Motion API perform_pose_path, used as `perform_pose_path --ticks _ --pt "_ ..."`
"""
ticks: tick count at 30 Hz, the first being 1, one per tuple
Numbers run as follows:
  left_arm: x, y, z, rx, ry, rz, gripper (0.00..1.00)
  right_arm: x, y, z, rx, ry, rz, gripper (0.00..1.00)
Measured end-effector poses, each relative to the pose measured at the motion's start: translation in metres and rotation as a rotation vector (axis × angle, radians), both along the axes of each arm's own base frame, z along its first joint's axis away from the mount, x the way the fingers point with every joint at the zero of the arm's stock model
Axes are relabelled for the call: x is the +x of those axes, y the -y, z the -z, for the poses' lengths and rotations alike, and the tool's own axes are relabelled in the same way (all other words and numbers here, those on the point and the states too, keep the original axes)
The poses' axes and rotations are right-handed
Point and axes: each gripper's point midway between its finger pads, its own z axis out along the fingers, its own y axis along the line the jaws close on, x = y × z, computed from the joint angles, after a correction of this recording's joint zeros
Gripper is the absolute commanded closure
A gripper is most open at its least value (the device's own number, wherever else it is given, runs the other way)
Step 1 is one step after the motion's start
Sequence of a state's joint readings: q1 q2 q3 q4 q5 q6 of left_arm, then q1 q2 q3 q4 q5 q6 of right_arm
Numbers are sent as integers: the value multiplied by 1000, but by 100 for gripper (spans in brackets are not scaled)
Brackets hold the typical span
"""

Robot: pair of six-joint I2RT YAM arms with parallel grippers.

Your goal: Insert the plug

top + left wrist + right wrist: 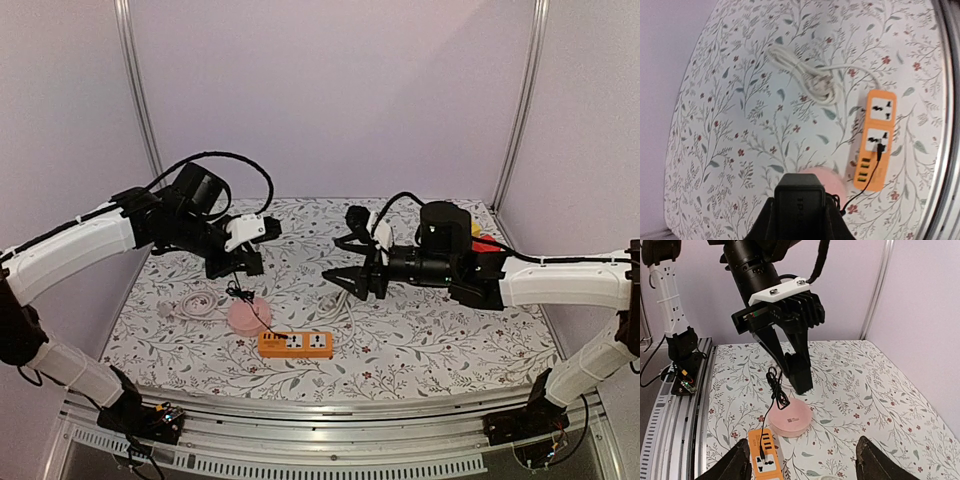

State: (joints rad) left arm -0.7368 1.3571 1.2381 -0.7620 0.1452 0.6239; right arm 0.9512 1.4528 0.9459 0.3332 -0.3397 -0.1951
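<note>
Right wrist view: pink disc (pixel 790 421) just beside the orange power strip (pixel 771 462), black cable (pixel 776 390) running into the strip. Just beyond the strip, left gripper (pixel 802 386) clenched; right gripper (pixel 802 462) spread wide, empty.

Left wrist view: left gripper (pixel 800 200) covers the near part of the pink disc (pixel 836 186); its fingertips are hidden. Right wrist view: orange power strip (pixel 766 457) cut off by the lower edge; right gripper (pixel 802 462) shows finger ends only. Seating of the plug (pixel 880 150) too small to judge.
</note>
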Motion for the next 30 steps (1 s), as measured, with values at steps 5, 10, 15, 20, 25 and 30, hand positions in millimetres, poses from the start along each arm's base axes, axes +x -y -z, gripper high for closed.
perform_pose_path --ticks 5,10,15,20,25,30 --pt "92 -63 11 80 100 -175 100 21 22 35 -32 -127 119 30" --pt "114 -27 -31 -5 254 -83 100 21 27 50 -52 -176 153 30" --pt "81 8 11 -35 172 49 100 23 30 56 -55 -194 177 30" --pt "10 14 113 41 -126 123 100 20 33 69 -75 -223 183 30" --pt "-31 31 121 3 -240 151 100 20 34 79 -85 -263 189 30" --pt "-46 42 109 -48 -238 164 100 20 32 90 -100 -295 190 30"
